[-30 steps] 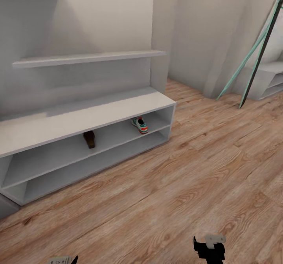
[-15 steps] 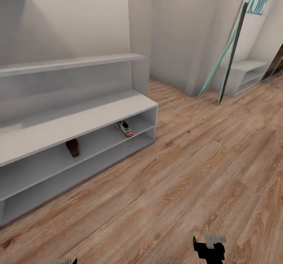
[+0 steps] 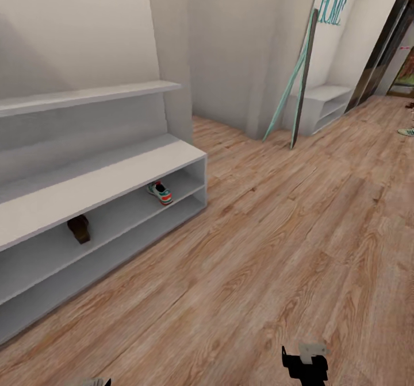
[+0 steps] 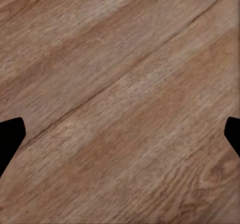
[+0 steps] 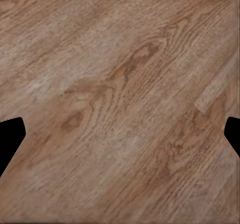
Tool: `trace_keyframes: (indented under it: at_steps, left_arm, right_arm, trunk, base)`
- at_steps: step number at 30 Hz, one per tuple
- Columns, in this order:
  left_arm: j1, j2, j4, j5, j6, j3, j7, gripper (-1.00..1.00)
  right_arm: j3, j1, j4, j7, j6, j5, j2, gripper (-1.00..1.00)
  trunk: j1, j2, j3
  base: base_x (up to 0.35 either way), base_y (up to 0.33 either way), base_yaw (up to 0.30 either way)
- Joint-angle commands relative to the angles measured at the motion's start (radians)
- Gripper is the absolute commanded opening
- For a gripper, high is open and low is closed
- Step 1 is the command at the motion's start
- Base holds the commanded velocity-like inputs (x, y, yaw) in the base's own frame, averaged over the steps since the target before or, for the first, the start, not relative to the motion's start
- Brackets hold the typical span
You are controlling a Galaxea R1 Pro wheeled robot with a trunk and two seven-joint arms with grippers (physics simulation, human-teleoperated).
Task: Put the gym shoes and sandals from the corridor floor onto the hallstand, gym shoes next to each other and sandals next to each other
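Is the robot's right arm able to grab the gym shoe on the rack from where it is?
Probably not. The gym shoe sits deep in the hallstand's upper tier, far across bare floor from the right gripper.

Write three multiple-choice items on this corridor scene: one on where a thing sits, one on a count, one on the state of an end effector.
1. Where does the gym shoe sit?
A. On the wall shelf
B. On the upper open tier of the hallstand
C. On the floor in front of the bench

2. How many shoes of any kind rest in that tier?
A. Two
B. Four
C. None

3. What state is the left end effector in?
A. Shut on a sandal
B. Shut on a sneaker
C. Open, holding nothing

Answers:
1 B: the shoe lies under the bench top, near the tier's open end.
2 A: the gym shoe and one brown sandal lie there, well apart.
3 C: its fingertips stand at opposite edges of the wrist view, with bare corridor floor between them.
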Motion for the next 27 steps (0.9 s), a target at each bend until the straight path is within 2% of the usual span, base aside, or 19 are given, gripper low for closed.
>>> trace_keyframes:
  at_steps: [1,7,17,27]
  left_arm:
    - [0.000,0.000,0.001,0.012,0.000,0.003,-0.005,1.00]
    - [0.000,-0.001,0.002,0.027,0.000,0.004,0.023,1.00]
    - [0.000,-0.001,0.002,0.041,-0.002,0.000,0.022,1.00]
    - [0.000,-0.002,0.003,0.041,-0.002,-0.003,0.019,1.00]
  right_arm:
    - [0.001,-0.001,0.001,-0.006,-0.002,0.006,0.000,1.00]
    - [0.001,-0.001,0.001,-0.005,-0.002,0.006,0.001,1.00]
    - [0.001,-0.001,0.001,-0.004,-0.002,0.006,0.002,1.00]
    - [0.001,0.000,0.001,-0.004,-0.002,0.006,0.002,1.00]
  trunk:
    - [0.000,0.000,-0.001]
    - [0.000,0.000,-0.001]
    - [0.000,0.000,-0.001]
    - [0.000,0.000,0.002]
  base:
    - [0.000,0.000,-0.268]
    - [0.000,0.000,-0.268]
    - [0.000,0.000,-0.271]
    - [0.000,0.000,-0.292]
